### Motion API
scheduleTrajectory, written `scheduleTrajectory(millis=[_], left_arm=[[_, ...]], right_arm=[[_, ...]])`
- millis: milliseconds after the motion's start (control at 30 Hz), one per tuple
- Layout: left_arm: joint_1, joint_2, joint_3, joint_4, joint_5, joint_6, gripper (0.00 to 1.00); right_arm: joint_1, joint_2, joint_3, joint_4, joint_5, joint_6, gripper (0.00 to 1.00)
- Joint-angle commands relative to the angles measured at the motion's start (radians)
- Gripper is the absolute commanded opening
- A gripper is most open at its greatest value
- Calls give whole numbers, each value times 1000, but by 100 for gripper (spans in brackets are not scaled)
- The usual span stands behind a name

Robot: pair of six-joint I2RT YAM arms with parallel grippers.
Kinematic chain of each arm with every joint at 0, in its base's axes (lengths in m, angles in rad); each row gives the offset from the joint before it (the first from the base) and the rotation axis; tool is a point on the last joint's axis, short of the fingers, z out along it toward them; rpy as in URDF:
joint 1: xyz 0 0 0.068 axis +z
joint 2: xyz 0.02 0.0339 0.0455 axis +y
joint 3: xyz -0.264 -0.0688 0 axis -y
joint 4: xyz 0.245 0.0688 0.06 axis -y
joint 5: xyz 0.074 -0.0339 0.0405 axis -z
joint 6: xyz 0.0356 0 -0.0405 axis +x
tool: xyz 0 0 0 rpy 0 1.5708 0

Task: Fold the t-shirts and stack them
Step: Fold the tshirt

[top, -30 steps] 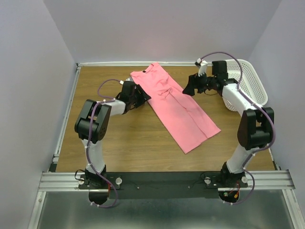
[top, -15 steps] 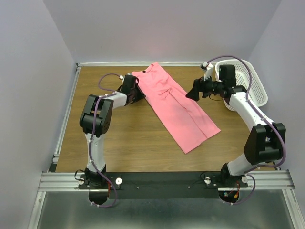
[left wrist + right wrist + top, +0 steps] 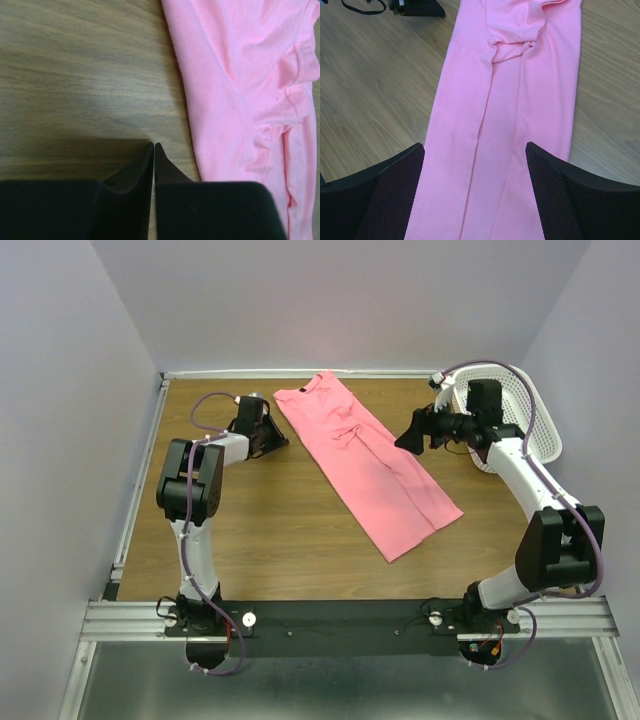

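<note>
Left gripper [image 3: 154, 145] just shut empty beside the t-shirt [image 3: 240, 100], right gripper [image 3: 475, 150] wide open and empty above it; lengthwise fold seemingly done.

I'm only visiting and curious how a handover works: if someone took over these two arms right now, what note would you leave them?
Left gripper: shut on nothing, tips at bare wood just beside the t-shirt.
Right gripper: open, empty, hovering above the shirt's middle.
T-shirt: flat on the table, lying diagonally, only one in view.
Basket: far right corner, beside the right arm.
Done: shirt folded lengthwise into a long strip, sleeves turned in.
Left: probably fold the strip crosswise into a compact packet, then stack it.
</note>
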Motion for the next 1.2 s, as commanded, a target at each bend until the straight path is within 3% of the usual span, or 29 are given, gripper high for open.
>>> scheduleTrajectory(millis=[0,33,133,433,533,767,1000,1167], left_arm=[[4,5,-23,-63,86,60,21],[3,8,-22,-63,92,52,32],[-5,37,7,-65,118,48,41],[-31,135,101,-83,150,22,41],[-31,146,112,-83,153,15,35],[-34,155,133,-83,170,17,1],[12,80,95,-138,133,61,0],[114,42,67,-183,213,98,0]], right_arm=[[-8,-9,-14,-1,-37,-12,89],[-10,-9,-14,-1,-39,-12,89],[-11,-8,-14,-1,-37,-15,89],[-22,-9,-22,-2,-48,-21,89],[-25,-11,-22,-1,-54,-21,90],[-31,-17,-25,-1,-66,-18,90],[-39,-21,-29,-1,-75,-20,90],[-37,-21,-25,-1,-83,-18,90]])
